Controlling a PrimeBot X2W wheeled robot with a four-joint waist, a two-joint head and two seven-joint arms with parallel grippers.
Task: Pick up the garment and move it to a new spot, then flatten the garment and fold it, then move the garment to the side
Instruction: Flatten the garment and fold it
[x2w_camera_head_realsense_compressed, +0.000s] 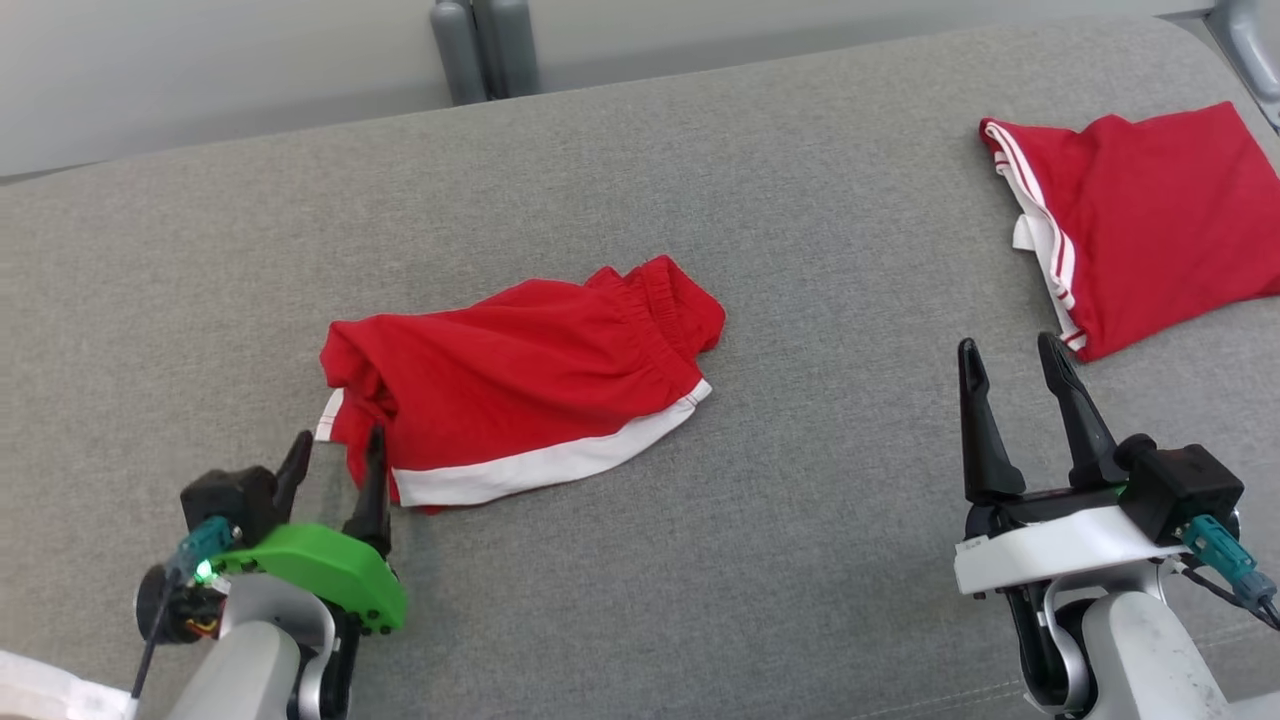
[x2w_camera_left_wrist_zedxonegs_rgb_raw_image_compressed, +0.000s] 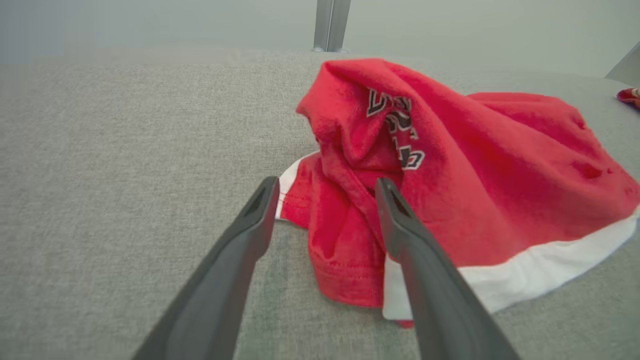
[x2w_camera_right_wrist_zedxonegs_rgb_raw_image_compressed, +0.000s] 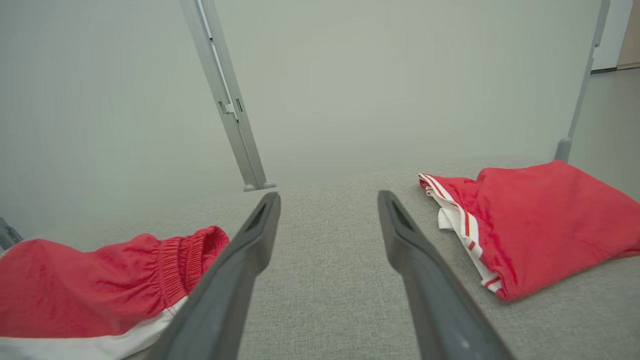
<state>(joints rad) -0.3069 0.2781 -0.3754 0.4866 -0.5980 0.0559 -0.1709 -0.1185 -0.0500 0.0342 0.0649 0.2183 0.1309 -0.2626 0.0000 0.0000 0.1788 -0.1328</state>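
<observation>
A grey woven fabric surface (x2w_camera_head_realsense_compressed: 800, 150) spreads wide below a plain pale wall (x2w_camera_right_wrist_zedxonegs_rgb_raw_image_compressed: 375, 75). Grey metal posts (x2w_camera_right_wrist_zedxonegs_rgb_raw_image_compressed: 227, 100) rise at its far edge. The light is soft and even.

Red shorts (x2w_camera_left_wrist_zedxonegs_rgb_raw_image_compressed: 500, 200): printed lettering (x2w_camera_left_wrist_zedxonegs_rgb_raw_image_compressed: 395, 125) on raised crumpled fold at top of heap, well above white hem band (x2w_camera_left_wrist_zedxonegs_rgb_raw_image_compressed: 550, 260).
- Characters: black fill, white outline.
- Layout: about three short rows, slanting down fold.
- Top row: first character resembles "D"; rest hidden by crease.
- Lower rows: fragments only, illegible.
- No complete word, number or brand readable.
</observation>
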